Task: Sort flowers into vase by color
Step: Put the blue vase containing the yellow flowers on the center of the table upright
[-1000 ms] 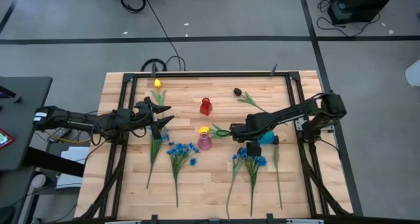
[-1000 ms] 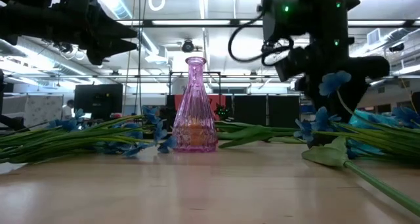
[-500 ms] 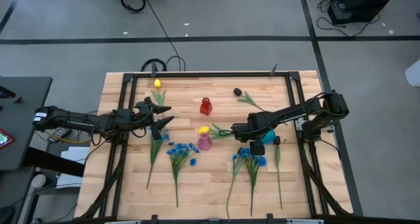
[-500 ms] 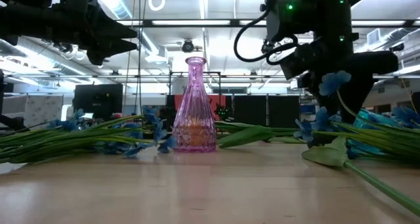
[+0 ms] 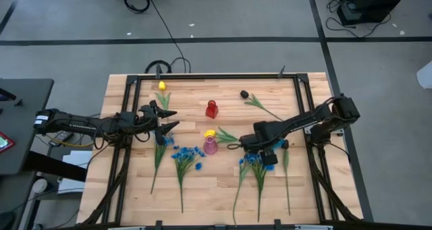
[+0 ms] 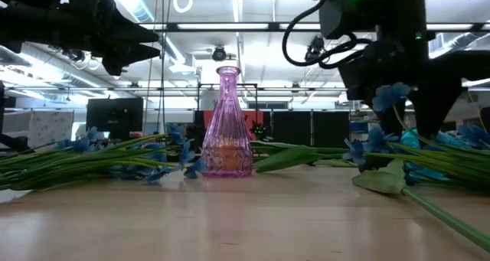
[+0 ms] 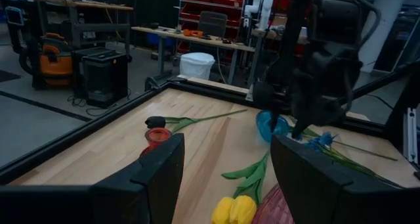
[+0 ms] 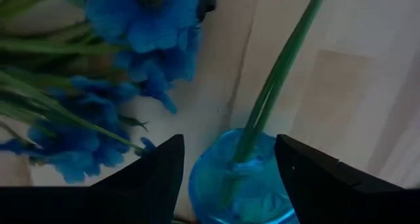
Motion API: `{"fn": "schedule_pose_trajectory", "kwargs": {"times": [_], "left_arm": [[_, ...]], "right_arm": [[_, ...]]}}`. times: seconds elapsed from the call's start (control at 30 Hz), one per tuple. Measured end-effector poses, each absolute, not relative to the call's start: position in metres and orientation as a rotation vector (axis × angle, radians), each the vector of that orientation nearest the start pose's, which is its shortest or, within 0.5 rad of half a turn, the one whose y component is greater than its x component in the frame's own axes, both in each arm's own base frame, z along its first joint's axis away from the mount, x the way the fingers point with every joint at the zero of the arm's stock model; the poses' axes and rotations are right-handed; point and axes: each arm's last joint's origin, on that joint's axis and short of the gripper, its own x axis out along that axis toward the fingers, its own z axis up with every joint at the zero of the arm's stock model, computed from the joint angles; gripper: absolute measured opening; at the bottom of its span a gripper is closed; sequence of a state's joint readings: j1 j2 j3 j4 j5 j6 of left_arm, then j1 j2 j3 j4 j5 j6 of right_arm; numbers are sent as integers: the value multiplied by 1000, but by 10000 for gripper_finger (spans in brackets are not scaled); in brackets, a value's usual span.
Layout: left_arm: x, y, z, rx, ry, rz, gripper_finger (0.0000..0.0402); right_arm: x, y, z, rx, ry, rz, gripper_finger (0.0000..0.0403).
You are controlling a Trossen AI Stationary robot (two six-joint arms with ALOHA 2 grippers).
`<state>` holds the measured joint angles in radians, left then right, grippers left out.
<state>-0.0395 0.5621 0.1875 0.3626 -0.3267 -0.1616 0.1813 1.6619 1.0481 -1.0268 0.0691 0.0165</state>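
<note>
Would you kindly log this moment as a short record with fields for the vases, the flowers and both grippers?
pink vase: table centre, a yellow tulip lying behind it
red vase: behind the pink one, empty
blue vase: holds a green stem, under the right gripper
blue flowers: lying by the blue vase
black tulip: lying on the table
left gripper: open, waiting at table's left
right gripper: open, above the blue vase

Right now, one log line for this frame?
left gripper: open, hovering | right gripper: jaws open over blue vase holding green stem | pink vase: yellow tulip lying behind it
</note>
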Motion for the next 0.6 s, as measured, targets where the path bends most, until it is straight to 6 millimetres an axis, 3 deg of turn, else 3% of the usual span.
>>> {"fn": "schedule_pose_trajectory", "kwargs": {"times": [0.17, 0.6], "left_arm": [[142, 4, 209, -158, -11, 288, 232], [142, 3, 209, -159, -9, 255, 232]], "right_arm": [[268, 51, 178, -297, 1616, 64, 242], [260, 50, 167, -275, 1659, 90, 234]]}}
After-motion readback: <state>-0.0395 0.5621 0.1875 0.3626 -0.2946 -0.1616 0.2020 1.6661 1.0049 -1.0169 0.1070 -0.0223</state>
